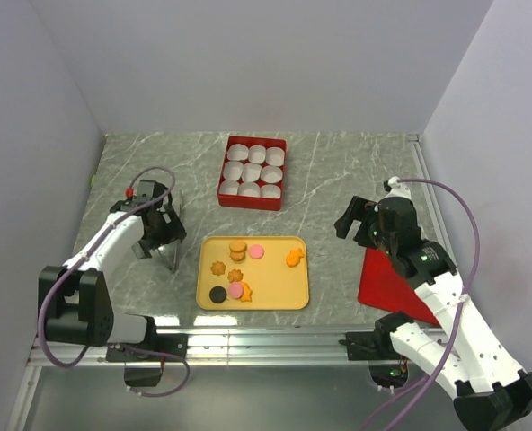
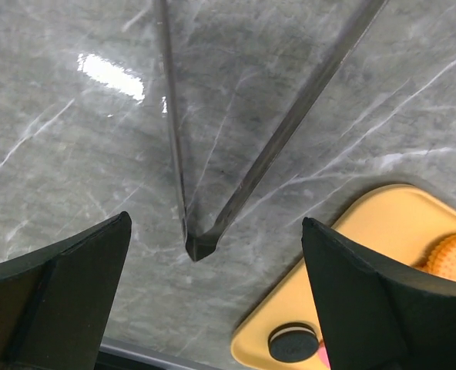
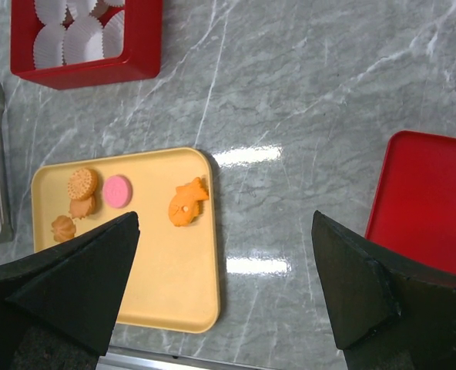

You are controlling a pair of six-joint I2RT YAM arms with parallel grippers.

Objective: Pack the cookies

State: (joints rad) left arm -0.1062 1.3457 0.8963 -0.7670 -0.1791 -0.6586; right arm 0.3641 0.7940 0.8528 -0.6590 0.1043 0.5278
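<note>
The cookies lie on a yellow tray: tan rounds, a pink round, an orange fish shape, tan flowers, a black round, and a pink and an orange piece. My left gripper is open and empty, left of the tray, above metal tongs lying on the table. The black cookie shows at its lower edge. My right gripper is open and empty, right of the tray. The orange cookie shows in its view.
A red box with several white paper cups stands behind the tray. A red lid lies under the right arm, also in the right wrist view. Grey walls enclose the marble table.
</note>
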